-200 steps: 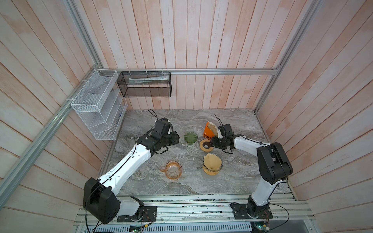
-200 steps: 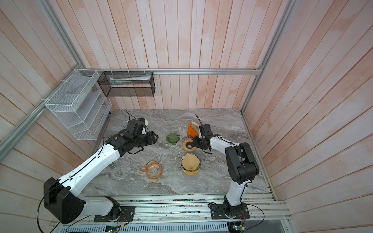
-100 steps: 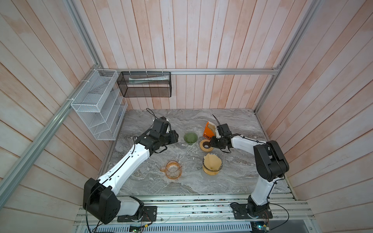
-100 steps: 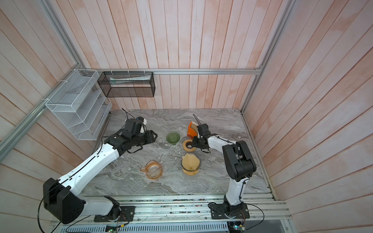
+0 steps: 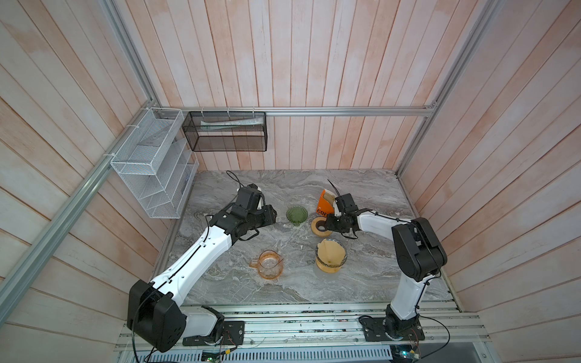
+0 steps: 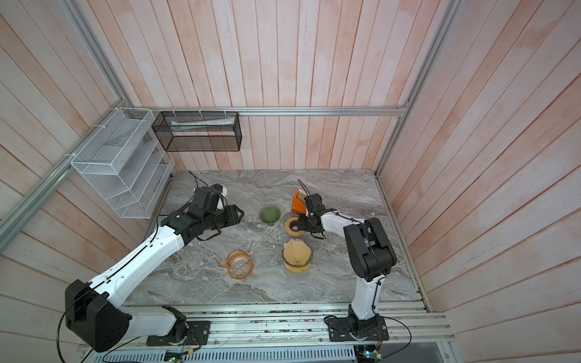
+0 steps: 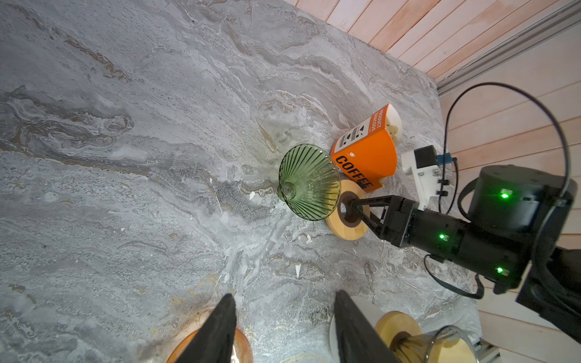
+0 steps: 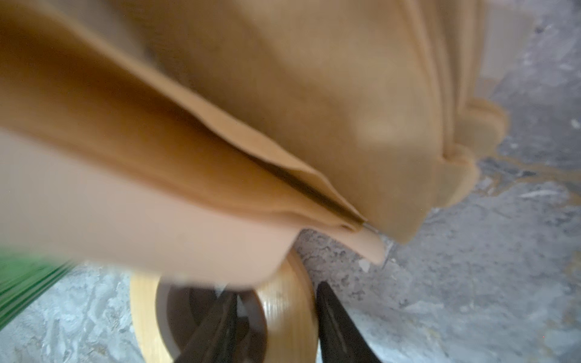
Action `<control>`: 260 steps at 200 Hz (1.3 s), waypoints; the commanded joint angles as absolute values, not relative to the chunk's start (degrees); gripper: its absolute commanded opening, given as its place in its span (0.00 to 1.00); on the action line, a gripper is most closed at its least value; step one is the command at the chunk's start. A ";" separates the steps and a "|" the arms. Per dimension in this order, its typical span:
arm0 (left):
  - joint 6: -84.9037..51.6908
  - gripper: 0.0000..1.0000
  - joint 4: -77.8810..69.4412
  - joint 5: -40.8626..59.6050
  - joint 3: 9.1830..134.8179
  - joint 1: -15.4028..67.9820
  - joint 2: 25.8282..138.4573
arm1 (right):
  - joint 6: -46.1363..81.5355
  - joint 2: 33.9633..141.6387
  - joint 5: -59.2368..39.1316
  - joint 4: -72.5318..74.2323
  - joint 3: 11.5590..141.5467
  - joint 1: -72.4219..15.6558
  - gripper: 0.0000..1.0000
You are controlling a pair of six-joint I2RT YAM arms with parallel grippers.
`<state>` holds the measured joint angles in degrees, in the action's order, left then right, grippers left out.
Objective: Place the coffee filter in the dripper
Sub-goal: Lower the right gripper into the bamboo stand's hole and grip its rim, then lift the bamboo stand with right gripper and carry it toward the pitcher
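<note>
**A:** Coffee filter [image 5: 328, 252] first. Where is it?

**B:** At the near side of the table [image 5: 314, 292]. It is brown paper, opened into a cone inside the clear glass dripper [image 5: 344, 259]. An orange glass pitcher [image 5: 269, 267] stands to its left, apart from it.

**A:** And the claws?

**B:** Farther back. The left claw [image 5: 274, 215] hangs released, fingers spread with nothing between them. It is just short of the green dripper [image 5: 296, 215], which stands mouth up.

**A:** The right one?

**B:** The right claw [image 5: 328, 223] is down on the wooden ring [image 5: 315, 229] beside the green dripper. One finger is in the hole and one is outside the wall. Whether it clenches the ring, I cannot tell.

**A:** Behind that?

**B:** An orange box [image 5: 323, 206] marked COFFEE stands just behind the ring. More brown filters poke from its open top. The right wrist view shows them blurred and very close.
</note>
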<state>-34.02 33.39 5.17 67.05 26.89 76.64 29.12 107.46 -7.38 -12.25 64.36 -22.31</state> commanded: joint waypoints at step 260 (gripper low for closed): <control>-35.42 0.53 28.51 3.52 57.21 26.10 65.48 | 28.21 87.36 0.08 -21.24 57.15 -22.68 0.28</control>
<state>-35.14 30.35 4.43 58.19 26.52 66.50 28.73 90.04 -1.96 -19.68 57.71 -22.87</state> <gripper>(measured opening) 0.534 0.334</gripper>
